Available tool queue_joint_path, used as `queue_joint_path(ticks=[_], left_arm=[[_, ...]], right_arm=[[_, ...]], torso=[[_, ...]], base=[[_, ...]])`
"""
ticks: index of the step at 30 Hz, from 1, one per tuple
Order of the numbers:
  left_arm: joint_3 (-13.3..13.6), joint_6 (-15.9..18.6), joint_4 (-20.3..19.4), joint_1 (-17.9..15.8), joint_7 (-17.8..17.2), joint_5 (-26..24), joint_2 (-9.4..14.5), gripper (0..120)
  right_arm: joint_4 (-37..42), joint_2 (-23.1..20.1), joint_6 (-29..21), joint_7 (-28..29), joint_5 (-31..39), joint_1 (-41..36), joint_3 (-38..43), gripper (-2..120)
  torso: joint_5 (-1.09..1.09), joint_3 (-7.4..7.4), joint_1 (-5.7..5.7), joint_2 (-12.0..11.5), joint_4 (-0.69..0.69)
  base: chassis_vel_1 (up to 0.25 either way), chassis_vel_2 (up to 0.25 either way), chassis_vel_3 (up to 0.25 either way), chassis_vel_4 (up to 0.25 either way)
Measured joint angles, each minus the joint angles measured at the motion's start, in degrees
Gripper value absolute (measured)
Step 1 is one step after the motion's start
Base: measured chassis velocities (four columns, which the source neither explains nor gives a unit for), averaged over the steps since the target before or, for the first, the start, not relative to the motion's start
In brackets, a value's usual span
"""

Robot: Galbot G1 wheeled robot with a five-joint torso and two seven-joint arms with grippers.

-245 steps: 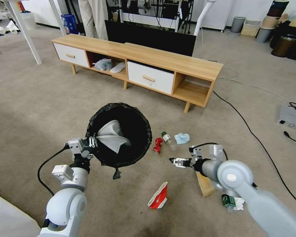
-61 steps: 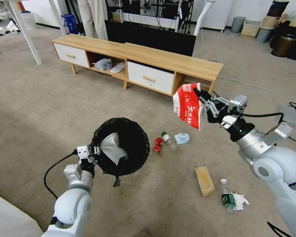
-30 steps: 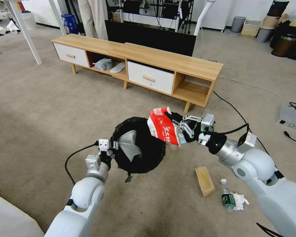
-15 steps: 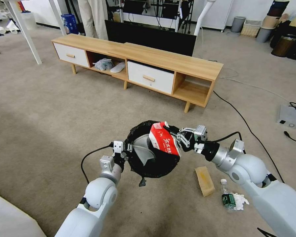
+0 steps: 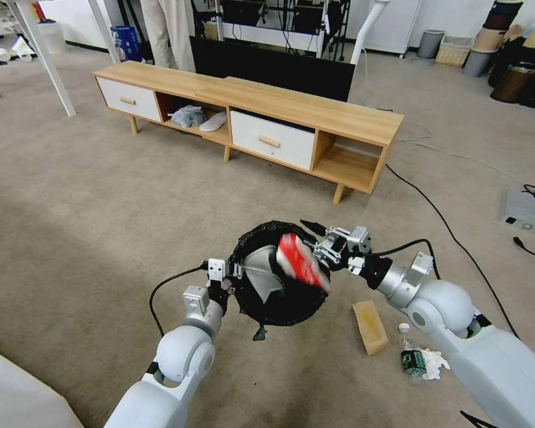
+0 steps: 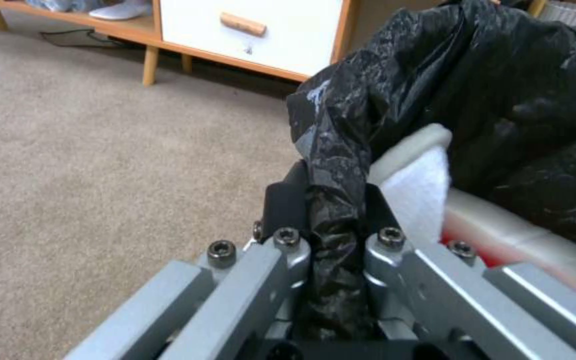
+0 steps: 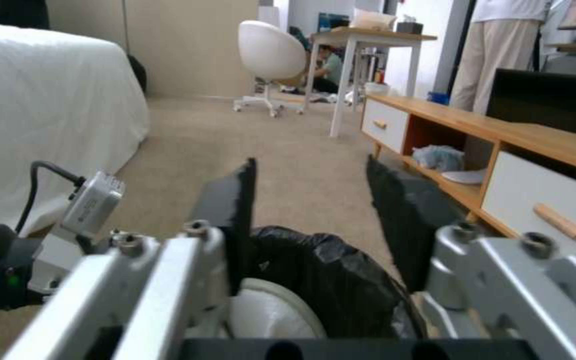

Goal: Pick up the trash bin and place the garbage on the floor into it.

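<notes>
Floor (image 5: 89, 196) litter lay near my trash bin (image 5: 261, 303), pinched at its rim by my left gripper (image 5: 235, 270). My right gripper (image 5: 315, 238) stood spread above the snack bag (image 5: 300, 267), apparently blurred within the bin.

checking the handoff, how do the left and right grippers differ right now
The left gripper is shut on the trash bin, its fingers pinching the black-bagged rim; the right gripper is open with nothing between its fingers. The left one sits at the bin's side, holding it off the floor; the right one is above the bin's mouth, where the red-and-white snack bag is dropping in. Both are at the bin.
</notes>
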Motion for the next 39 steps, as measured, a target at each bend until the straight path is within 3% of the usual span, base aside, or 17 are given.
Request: queue_joint_path(ticks=[4, 12, 15, 19, 27, 37, 39], left_arm=[[0.01, -0.03, 0.00, 0.10, 0.00, 0.01, -0.12, 4], [0.01, -0.12, 0.14, 0.64, -0.03, 0.30, -0.62, 4], [-0.41, -0.12, 0.13, 0.84, -0.22, 0.35, -0.85, 4], [-3.32, -0.49, -0.50, 1.90, -1.06, 0.93, -2.03, 4], [-5.45, -0.42, -1.78, 2.63, -2.28, 1.32, -2.06, 4], [-8.18, 0.52, -3.47, 3.85, -2.75, 1.31, -2.10, 4], [-8.82, 1.35, -4.49, 3.98, -3.17, 0.60, -1.89, 4]], right_arm=[[0.33, -0.27, 0.06, 0.56, 0.18, -0.21, 0.26, 59], [2.46, -1.54, 0.13, 1.16, 0.66, -1.49, 2.65, 95], [3.46, -1.70, 0.21, 1.67, 0.66, -2.02, 4.43, 99], [6.42, -1.04, -2.02, 8.68, -0.72, -3.73, 11.83, 100], [6.89, -0.67, -6.48, 15.18, -2.28, -6.00, 18.52, 100], [7.79, -0.25, -16.49, 29.21, -2.56, -12.44, 23.52, 100], [7.66, -0.15, -20.73, 32.92, -1.53, -14.16, 24.03, 100]], torso=[[0.00, 0.00, 0.00, 0.00, 0.00], [0.00, 0.00, 0.00, 0.00, 0.00], [0.00, 0.00, 0.00, 0.00, 0.00], [0.00, 0.00, 0.00, 0.00, 0.00], [0.00, 0.00, 0.00, 0.00, 0.00], [0.00, -0.01, 0.00, 0.01, -0.01], [0.00, 0.00, 0.00, 0.01, 0.00]], base=[[0.000, 0.000, 0.000, 0.000], [0.000, 0.000, 0.000, 0.000], [0.000, 0.000, 0.000, 0.000], [0.000, 0.000, 0.000, 0.000], [0.000, 0.000, 0.000, 0.000], [0.000, 0.000, 0.000, 0.000], [0.000, 0.000, 0.000, 0.000]])
